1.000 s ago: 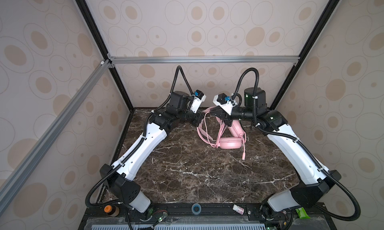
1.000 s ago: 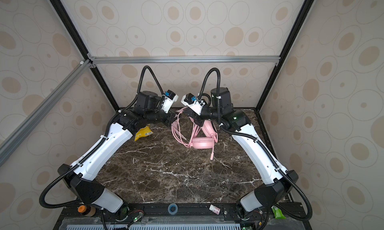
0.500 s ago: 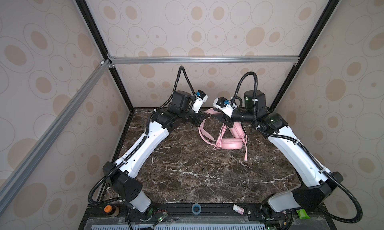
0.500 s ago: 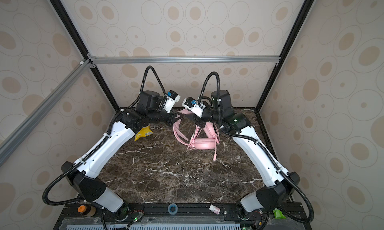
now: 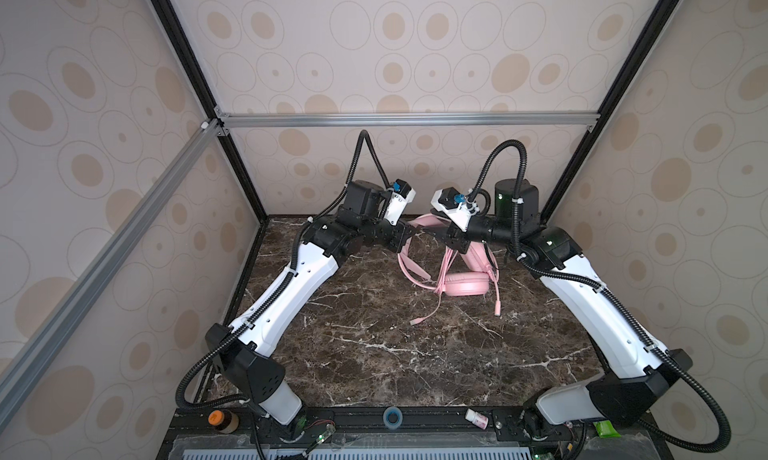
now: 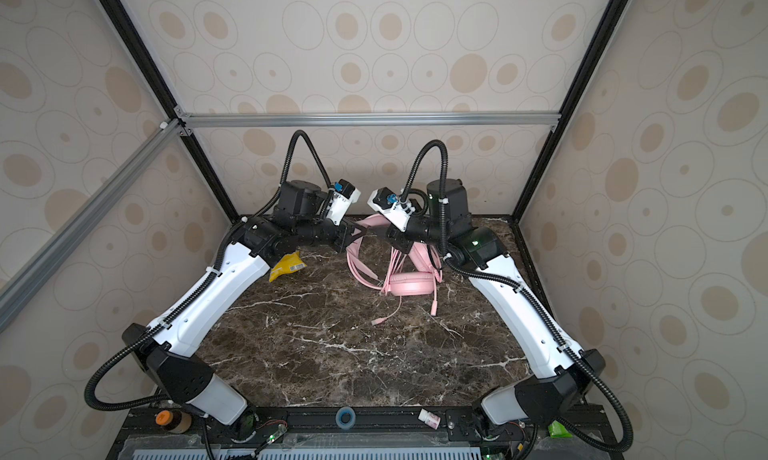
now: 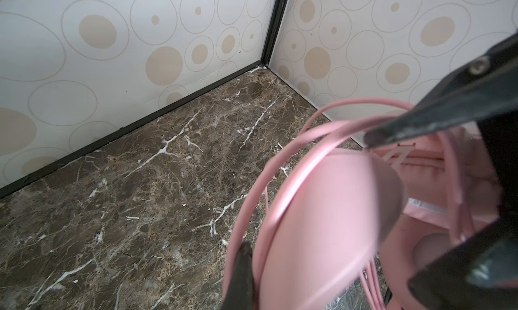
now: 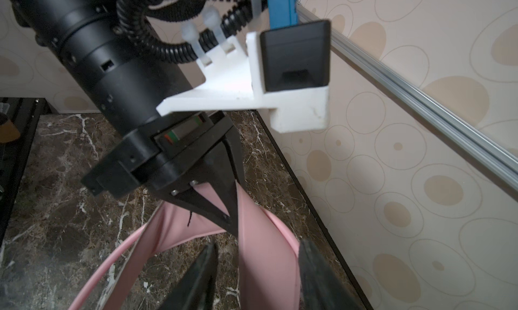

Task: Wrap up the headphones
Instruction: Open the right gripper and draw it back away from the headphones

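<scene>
The pink headphones (image 5: 464,288) hang over the back middle of the marble table (image 5: 374,354), one earcup lowest and the headband (image 8: 263,261) lifted. My left gripper (image 5: 413,230) is shut on the headband; in the right wrist view its tips pinch the band from above. The right gripper (image 8: 256,266) faces it, open, with the band between its fingers (image 8: 201,269) and a gap on one side. Loops of the thin pink cable (image 5: 442,271) hang by the earcup. One cable end lies on the table. In the left wrist view one finger (image 7: 244,269) shows between cable and band.
A yellow packet (image 6: 286,266) lies under the left forearm near the back left. The back wall and the back right corner post (image 7: 273,28) are close behind both grippers. On the front rail stand a brown bottle (image 5: 222,420), a blue ring (image 5: 391,416) and a small white bottle (image 5: 476,418).
The right gripper's jaws have opened. A length of cable has dropped, and its end now lies on the table. The left arm has shifted right, toward the middle.
</scene>
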`<state>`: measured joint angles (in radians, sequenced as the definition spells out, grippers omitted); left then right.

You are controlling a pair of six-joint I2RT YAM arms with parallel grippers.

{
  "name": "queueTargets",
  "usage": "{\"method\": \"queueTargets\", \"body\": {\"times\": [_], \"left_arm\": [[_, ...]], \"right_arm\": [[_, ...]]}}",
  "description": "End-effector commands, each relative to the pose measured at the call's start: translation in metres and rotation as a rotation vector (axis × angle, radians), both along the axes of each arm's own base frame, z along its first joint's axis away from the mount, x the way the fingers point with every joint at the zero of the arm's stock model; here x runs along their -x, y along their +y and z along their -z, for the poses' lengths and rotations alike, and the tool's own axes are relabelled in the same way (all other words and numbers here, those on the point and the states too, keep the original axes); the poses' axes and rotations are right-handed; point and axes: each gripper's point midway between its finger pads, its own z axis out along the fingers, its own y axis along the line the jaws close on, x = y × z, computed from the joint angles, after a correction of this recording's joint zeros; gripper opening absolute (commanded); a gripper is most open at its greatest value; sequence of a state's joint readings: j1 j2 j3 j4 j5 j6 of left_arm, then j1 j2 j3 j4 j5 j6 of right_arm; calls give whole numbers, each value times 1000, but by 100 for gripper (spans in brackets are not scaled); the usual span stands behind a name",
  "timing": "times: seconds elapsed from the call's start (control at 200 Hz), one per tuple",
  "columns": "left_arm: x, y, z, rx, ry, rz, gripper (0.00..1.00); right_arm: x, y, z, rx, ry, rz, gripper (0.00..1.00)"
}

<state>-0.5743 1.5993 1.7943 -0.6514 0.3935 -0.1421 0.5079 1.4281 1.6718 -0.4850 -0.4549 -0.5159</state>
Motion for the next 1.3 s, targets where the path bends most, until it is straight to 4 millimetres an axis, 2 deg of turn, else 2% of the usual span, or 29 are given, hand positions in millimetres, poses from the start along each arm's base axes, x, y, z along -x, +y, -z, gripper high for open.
{"method": "queueTargets", "body": {"times": [0.0,0.11,0.225,0.3,0.375,0.415,0.495,0.6,0.725,0.83,0.97,1.15,1.296], "left_arm": [[-1,3,-50,109,-85,-30,0],[4,7,-55,128,-103,-40,0],[8,14,-58,145,-120,-59,0],[10,18,-60,144,-135,-74,0],[11,23,-63,150,-159,-92,0],[11,26,-65,151,-171,-102,0],[11,31,-71,151,-189,-126,0],[13,38,-84,164,-215,-150,0],[16,39,-103,188,-233,-148,0],[19,39,-116,211,-242,-141,0],[22,41,-132,241,-253,-148,0],[25,43,-158,293,-272,-144,0],[29,44,-175,327,-288,-134,0]], "right_arm": [[11,-13,-41,-109,-17,17,53],[13,-30,-82,-236,-17,66,59],[9,-55,-115,-319,-41,149,74],[-2,-76,-125,-350,-25,246,78],[-16,-100,-124,-399,13,345,80],[-25,-117,-117,-417,35,412,81],[-34,-138,-96,-452,80,490,82],[-33,-152,-61,-505,145,502,82],[-23,-139,-13,-479,213,415,82],[-18,-127,16,-475,263,336,82],[-15,-116,38,-475,315,266,82],[-18,-117,74,-456,376,275,82],[-27,-114,91,-477,417,275,82]]}}
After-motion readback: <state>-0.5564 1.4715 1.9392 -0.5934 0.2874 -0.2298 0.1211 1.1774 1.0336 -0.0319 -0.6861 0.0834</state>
